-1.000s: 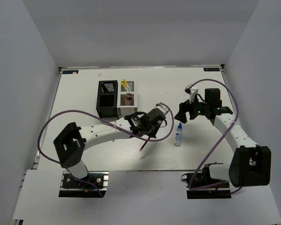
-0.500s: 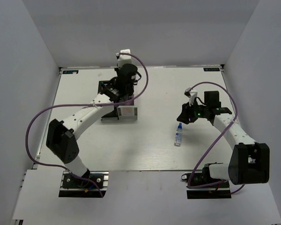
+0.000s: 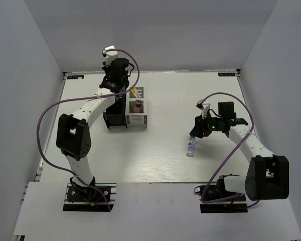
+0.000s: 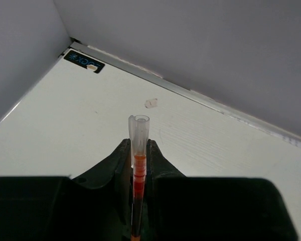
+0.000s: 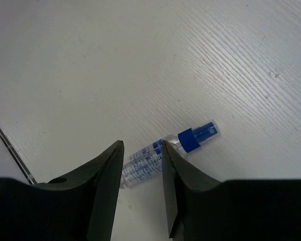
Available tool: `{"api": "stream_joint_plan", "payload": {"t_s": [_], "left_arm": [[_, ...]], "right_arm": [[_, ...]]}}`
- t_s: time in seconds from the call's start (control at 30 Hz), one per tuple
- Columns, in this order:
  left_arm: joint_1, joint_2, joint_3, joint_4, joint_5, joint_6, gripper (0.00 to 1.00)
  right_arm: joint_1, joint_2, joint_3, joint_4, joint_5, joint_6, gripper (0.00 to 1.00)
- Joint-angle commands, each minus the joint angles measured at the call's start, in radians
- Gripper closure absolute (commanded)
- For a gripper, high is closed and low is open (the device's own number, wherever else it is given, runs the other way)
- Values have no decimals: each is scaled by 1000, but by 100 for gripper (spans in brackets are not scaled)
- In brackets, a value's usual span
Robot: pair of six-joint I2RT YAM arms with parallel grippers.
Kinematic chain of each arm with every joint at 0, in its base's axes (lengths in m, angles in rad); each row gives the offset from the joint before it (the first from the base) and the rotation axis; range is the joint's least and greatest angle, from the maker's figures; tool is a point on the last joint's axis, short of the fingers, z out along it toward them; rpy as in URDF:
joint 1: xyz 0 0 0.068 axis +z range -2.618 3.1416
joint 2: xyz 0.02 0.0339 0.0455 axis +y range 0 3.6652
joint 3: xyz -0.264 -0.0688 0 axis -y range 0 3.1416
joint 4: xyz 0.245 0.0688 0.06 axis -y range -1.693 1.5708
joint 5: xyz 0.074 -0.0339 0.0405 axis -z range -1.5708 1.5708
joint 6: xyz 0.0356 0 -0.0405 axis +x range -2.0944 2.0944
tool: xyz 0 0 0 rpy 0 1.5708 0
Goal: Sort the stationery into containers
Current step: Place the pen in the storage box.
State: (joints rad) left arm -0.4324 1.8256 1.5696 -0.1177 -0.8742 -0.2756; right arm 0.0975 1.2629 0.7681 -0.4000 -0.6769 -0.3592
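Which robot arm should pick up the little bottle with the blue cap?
The right. Its right gripper hangs open over the bottle, while the left gripper is far away by the black organiser, busy holding a red-orange pen.

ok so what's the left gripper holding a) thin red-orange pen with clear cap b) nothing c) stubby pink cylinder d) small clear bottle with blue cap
A: the left wrist view shows the left gripper shut on the thin red-orange pen with clear cap; the small clear bottle with blue cap lies on the table.
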Motion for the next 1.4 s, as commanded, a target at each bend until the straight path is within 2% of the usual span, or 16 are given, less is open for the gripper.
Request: {"api": "stream_joint_plan", "payload": {"t_s": [0.0,0.17,0.37,0.5,0.57,0.7,0.73,0.8,0.87,1.03,1.07,1.23,1.3,1.37], "left_arm": [[38,15,61,33,-23,7,100],[61,47,37,35,-13,18,100],[60,57,1,73,46,-10,100],[50,67,-8,73,46,-30,99],[50,76,-8,73,46,-20,96],[50,77,-34,73,55,-42,86],[50,77,-45,73,55,-42,80],[41,77,-57,73,55,-51,73],[41,77,-57,61,55,-51,59],[41,44,-68,61,87,-63,52],[41,44,-78,61,98,-73,46],[32,-47,-89,61,130,-82,31],[32,-123,-89,17,168,-71,24],[32,-229,-109,-49,223,-59,20]], "right_arm": [[-4,-4,13,-34,-15,-37,57],[-4,20,34,-39,-10,-38,53],[-5,47,57,-56,-7,-47,53],[-5,58,77,-80,-9,-70,45],[-4,59,83,-103,-23,-93,36],[-4,55,88,-118,-52,-90,33],[-7,52,86,-120,-52,-90,33],[-4,49,89,-125,-47,-86,33],[-4,49,89,-134,-46,-90,33],[-5,49,83,-140,-41,-86,33],[-4,47,83,-142,-41,-84,33],[-5,61,102,-169,5,-60,34],[-4,76,120,-194,75,-23,40],[-5,89,148,-229,114,45,42]]}}
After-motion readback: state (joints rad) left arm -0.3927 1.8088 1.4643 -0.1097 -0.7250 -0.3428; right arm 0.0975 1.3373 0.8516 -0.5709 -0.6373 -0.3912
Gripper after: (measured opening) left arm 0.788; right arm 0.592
